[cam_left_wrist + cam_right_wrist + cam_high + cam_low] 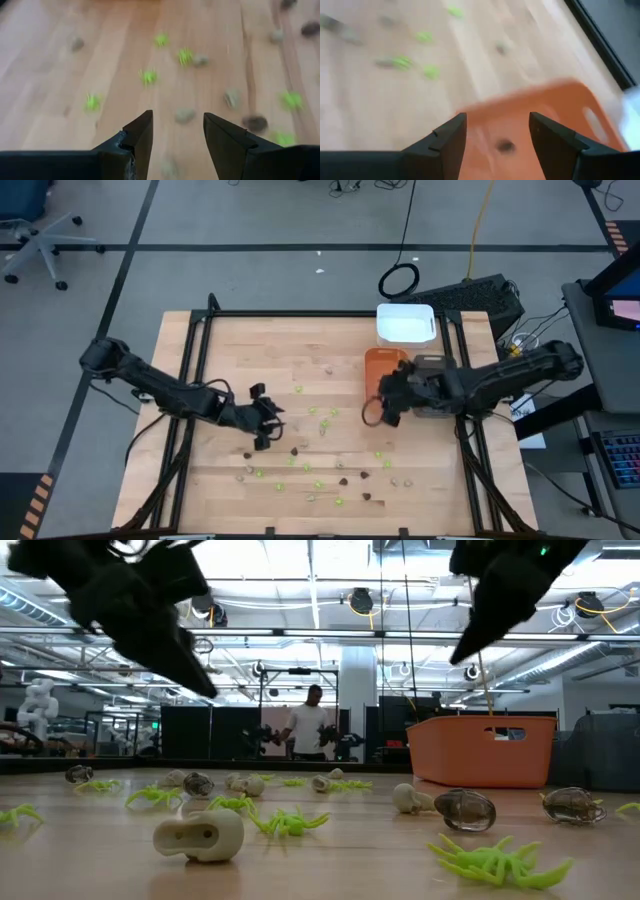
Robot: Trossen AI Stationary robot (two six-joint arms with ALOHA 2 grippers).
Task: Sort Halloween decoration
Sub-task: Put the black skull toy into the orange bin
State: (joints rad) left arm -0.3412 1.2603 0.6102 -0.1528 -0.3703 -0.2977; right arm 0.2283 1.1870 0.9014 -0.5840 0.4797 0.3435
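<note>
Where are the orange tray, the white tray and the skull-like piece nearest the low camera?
orange tray (480, 755): low view, front wall.
white tray (406, 323): high view, its inside floor.
pale skull-like piece (200, 835): low view, middle of its body.

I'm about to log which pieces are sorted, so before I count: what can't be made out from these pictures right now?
- Orange tray contents: the right arm covers part of it from above; its wall hides the inside in the low view; the right wrist view shows one blurred dark piece, kind unclear.
- White tray: inside too washed out to tell any contents.
- Grey tray: mostly under the right arm.
- Table pieces: too small from above to count by kind.
</note>
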